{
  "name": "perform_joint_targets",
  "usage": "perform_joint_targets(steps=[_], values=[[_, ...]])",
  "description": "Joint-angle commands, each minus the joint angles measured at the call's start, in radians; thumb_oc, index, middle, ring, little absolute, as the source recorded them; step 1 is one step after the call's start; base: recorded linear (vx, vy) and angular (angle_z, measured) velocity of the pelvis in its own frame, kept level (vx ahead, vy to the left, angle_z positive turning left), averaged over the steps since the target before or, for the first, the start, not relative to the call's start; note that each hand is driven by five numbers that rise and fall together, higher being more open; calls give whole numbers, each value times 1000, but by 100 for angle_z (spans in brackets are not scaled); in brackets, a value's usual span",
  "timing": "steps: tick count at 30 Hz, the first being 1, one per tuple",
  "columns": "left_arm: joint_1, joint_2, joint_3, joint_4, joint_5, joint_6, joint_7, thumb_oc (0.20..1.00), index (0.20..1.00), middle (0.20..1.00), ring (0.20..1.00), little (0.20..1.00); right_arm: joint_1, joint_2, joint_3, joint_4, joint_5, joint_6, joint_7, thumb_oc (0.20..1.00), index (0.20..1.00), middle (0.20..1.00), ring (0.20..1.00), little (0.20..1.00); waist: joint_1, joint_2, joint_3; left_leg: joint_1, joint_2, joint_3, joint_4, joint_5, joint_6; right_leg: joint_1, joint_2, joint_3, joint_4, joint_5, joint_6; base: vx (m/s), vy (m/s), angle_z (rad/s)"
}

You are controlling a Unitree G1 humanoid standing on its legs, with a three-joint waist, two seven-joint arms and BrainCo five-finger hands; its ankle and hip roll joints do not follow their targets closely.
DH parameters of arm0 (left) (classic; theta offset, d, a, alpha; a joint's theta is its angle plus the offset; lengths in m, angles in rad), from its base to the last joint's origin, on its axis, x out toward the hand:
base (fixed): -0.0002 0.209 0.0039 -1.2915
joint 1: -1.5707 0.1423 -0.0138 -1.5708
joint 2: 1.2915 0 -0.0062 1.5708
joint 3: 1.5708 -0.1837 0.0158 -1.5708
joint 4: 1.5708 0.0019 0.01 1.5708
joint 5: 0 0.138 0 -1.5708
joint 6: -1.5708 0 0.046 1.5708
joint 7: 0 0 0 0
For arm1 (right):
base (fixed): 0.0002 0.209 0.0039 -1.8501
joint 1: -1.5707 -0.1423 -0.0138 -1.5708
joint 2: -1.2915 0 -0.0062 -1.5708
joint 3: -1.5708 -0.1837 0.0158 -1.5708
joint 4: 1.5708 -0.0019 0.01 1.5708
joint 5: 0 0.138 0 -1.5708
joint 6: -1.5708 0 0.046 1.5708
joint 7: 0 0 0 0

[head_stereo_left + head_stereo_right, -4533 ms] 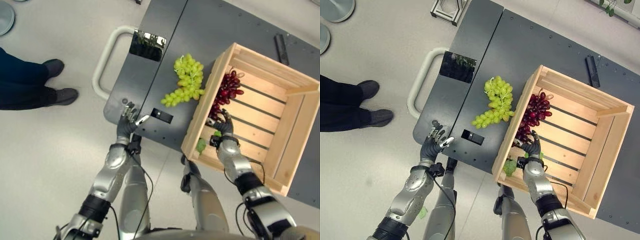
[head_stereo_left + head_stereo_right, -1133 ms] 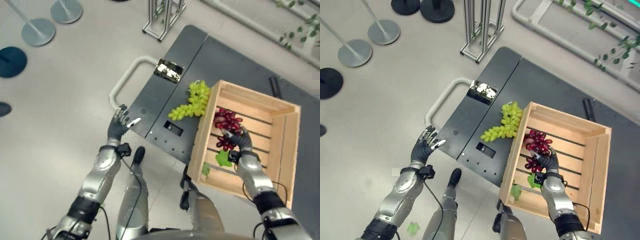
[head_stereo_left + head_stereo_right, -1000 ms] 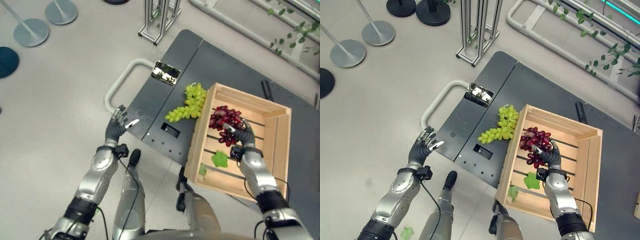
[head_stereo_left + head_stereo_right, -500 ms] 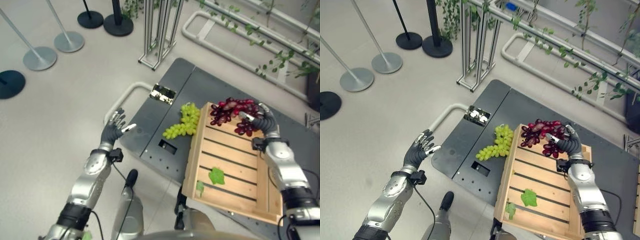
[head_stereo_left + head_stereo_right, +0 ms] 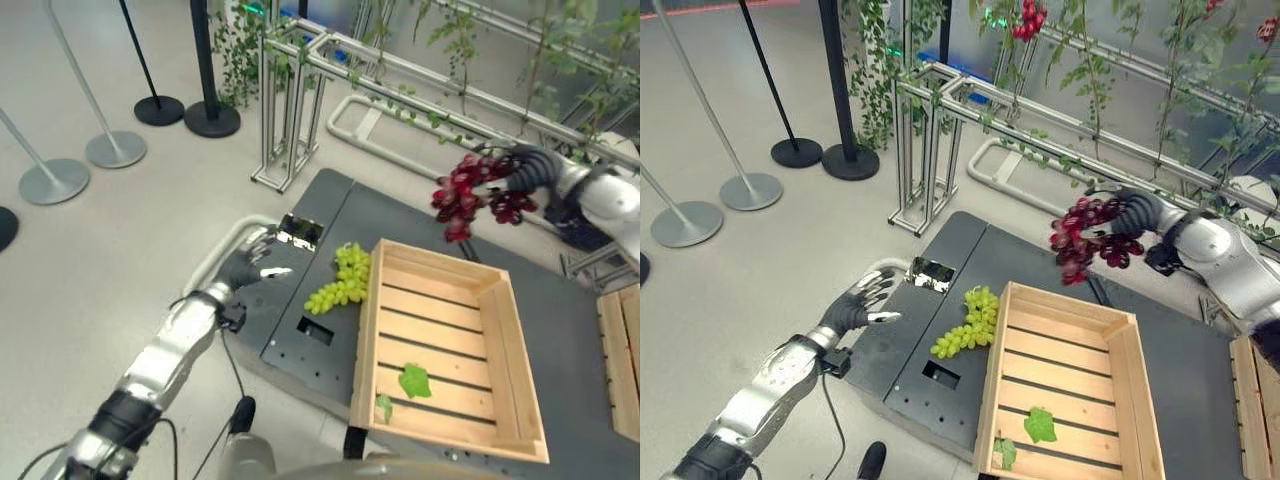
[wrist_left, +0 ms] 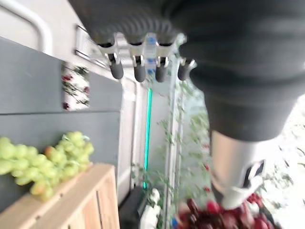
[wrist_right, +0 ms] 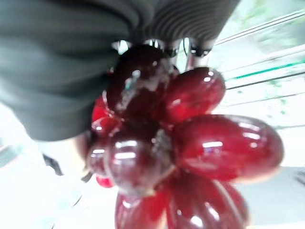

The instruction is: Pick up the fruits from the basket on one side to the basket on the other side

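- We see a dark grey desk (image 5: 940, 345) on a pale grey floor (image 5: 760, 270), with a white loop handle (image 5: 222, 248) at its left end and a dark slot (image 5: 935, 374) near its front edge.
- A slatted wooden crate (image 5: 1110, 400) sits on the desk's right part; two green leaves (image 5: 1040, 424) lie on its slats.
- A bunch of green grapes (image 5: 966, 325) lies on the desk, touching the crate's left wall.
- Our right robot hand (image 5: 1133, 214) is raised above and beyond the crate's far edge, fingers curled round a bunch of red grapes (image 5: 1082, 238) that hangs in the air; the right wrist view shows the red berries close under the fingers.
- Our left robot hand (image 5: 860, 300) hovers over the desk's left end by the handle, fingers straight and spread, holding nothing.
- A small shiny plate (image 5: 928, 273) sits on the desk's left far edge.
- Beyond the desk stand a metal frame (image 5: 925, 150) with trailing green vines (image 5: 875, 70), and stanchion posts with round bases (image 5: 750, 190) on the floor.
- The edge of a second wooden crate (image 5: 622, 360) shows at the far right.
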Motion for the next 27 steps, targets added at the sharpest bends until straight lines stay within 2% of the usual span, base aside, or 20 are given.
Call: perform_joint_targets(steps=[1,4,5,8,9,13,16,21,22,25,27], values=[[-71,-1,-65,13,28,-44,-3,1000,1000,1000,1000,1000,-212,64,115,93,-35,-3,-13,200,200,200,200,200,6,-21,-90,31,-40,36,-16,-112,65,13,-62,-1,147,-141,58,0,0,0],[-104,-21,-90,29,35,-44,1,1000,1000,1000,1000,1000,-270,104,166,130,-60,3,-7,200,200,200,200,200,5,-19,-97,36,-41,32,-15,-114,65,19,-61,-2,146,-143,57,0,0,0],[-136,-49,-117,46,47,-43,10,1000,1000,1000,1000,1000,-302,150,193,160,-86,7,-10,200,200,200,200,200,7,-20,-104,38,-42,30,-12,-118,65,23,-60,-4,149,-147,54,0,0,0],[-154,-72,-138,58,68,-42,15,1000,1000,1000,1000,1000,-315,196,204,184,-114,10,-9,200,200,200,200,200,10,-20,-110,39,-43,26,-11,-120,66,28,-59,-6,150,-150,53,0,0,0],[-173,-92,-150,72,98,-44,26,1000,1000,1000,1000,1000,-303,239,188,206,-118,10,-17,200,200,200,200,200,13,-18,-112,40,-45,24,-7,-123,68,31,-59,-6,154,-152,52,0,0,0],[-175,-108,-154,68,126,-47,33,1000,1000,1000,1000,1000,-288,287,171,226,-131,10,-23,200,200,200,200,200,21,-19,-116,41,-46,21,-4,-125,69,37,-59,-9,152,-156,49,0,0,0],[-167,-133,-154,67,207,-50,46,1000,1000,1000,1000,1000,-220,398,116,248,-159,10,-42,200,200,200,200,200,34,-15,-122,41,-50,13,2,-129,71,46,-59,-10,147,-163,44,0,0,0],[-142,-154,-143,79,232,-45,55,1000,1000,1000,1000,1000,-159,465,84,232,-219,17,-43,200,200,200,200,200,42,-11,-130,44,-51,9,4,-134,72,56,-58,-12,141,-170,40,0,0,0],[-131,-150,-133,67,284,-46,57,1000,1000,1000,1000,1000,-129,491,62,217,-233,17,-45,200,200,200,200,200,45,-7,-133,44,-51,8,6,-135,73,58,-59,-13,140,-173,38,0,0,0],[-113,-147,-120,60,323,-41,66,1000,1000,1000,1000,1000,-103,513,41,208,-256,18,-49,200,200,200,200,200,47,-6,-137,47,-52,7,7,-137,74,64,-60,-16,139,-176,37,0,0,0],[-89,-151,-116,55,353,-43,67,1000,1000,1000,1000,1000,-65,563,19,212,-276,21,-54,200,200,200,200,200,52,-3,-141,50,-53,4,8,-139,75,70,-58,-17,136,-181,35,5,-5,2]])
